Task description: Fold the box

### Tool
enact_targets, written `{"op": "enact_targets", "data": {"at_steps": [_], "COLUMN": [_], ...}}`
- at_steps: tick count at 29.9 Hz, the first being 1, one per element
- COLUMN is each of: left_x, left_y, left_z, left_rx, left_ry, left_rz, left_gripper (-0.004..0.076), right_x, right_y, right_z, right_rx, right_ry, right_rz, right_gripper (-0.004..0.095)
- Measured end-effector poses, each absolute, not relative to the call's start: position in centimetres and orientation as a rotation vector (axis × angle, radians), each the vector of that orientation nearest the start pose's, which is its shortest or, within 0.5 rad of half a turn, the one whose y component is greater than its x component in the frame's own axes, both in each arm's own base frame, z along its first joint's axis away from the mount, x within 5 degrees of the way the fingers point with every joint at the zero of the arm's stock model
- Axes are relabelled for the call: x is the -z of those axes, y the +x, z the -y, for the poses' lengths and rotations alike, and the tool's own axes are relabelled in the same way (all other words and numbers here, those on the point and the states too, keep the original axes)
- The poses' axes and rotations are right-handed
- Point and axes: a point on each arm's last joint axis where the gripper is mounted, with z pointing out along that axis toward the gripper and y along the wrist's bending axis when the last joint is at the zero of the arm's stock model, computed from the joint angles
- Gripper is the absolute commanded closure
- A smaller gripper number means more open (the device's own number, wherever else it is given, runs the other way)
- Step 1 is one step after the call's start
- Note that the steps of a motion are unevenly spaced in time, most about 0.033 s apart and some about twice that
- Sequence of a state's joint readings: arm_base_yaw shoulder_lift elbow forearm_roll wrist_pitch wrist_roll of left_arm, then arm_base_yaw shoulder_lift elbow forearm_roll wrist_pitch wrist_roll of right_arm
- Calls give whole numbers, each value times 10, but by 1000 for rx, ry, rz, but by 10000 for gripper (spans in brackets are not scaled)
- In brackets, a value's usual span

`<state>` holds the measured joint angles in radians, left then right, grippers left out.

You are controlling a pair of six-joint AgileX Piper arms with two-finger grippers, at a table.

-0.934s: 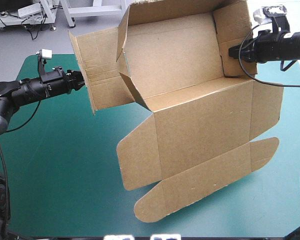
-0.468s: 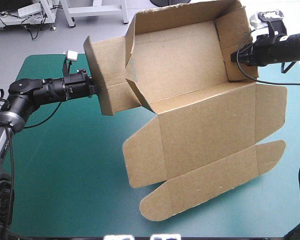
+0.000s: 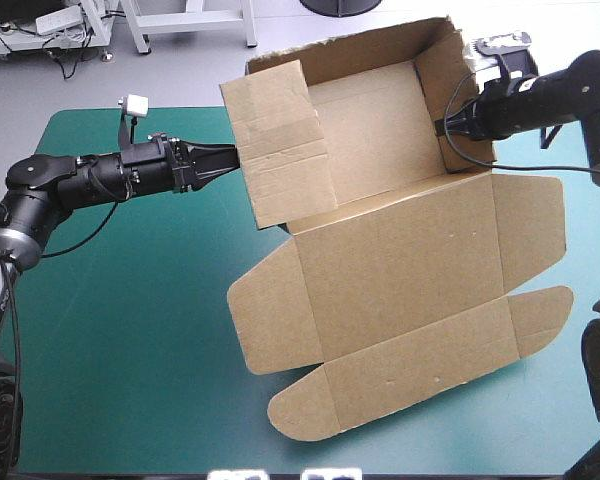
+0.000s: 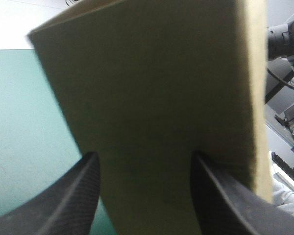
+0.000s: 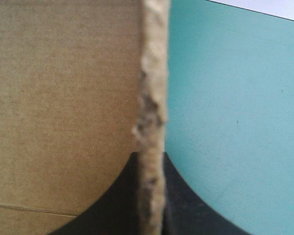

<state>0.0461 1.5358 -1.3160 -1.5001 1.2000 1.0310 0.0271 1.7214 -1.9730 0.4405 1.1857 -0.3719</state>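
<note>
While right gripper (image 3: 442, 128) is clamping the box (image 3: 400, 260) wall, left gripper (image 3: 232, 157), fingers apart, is pressing the flap (image 3: 275, 140); ungripped, it's risking springback.

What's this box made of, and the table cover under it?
The box looks like corrugated cardboard, brown and matte: the edge pinched in the right claw is thick, ragged and fibrous, and creases are scored into its panels. The table cover looks like a smooth teal-green mat, perhaps rubber or vinyl; I cannot tell which.
</note>
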Motion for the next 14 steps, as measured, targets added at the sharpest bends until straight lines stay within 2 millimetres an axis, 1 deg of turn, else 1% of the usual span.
{"op": "enact_targets", "data": {"at_steps": [2,8,14], "left_x": [-385,-385,-387], "left_y": [316,315,312], "left_z": [70,70,72], "left_rx": [1323,1325,1267], "left_ry": [477,470,512], "left_rz": [-1817,-1836,-1913], "left_gripper": [313,313,314], "right_x": [-437,-428,-415], "right_y": [369,378,385], "right_z": [-56,-90,-102], "right_rx": [-368,-355,-274], "right_ry": [-458,-489,-469], "right_rz": [-2290,-2267,-2302], "right_gripper": [928,928,928]}}
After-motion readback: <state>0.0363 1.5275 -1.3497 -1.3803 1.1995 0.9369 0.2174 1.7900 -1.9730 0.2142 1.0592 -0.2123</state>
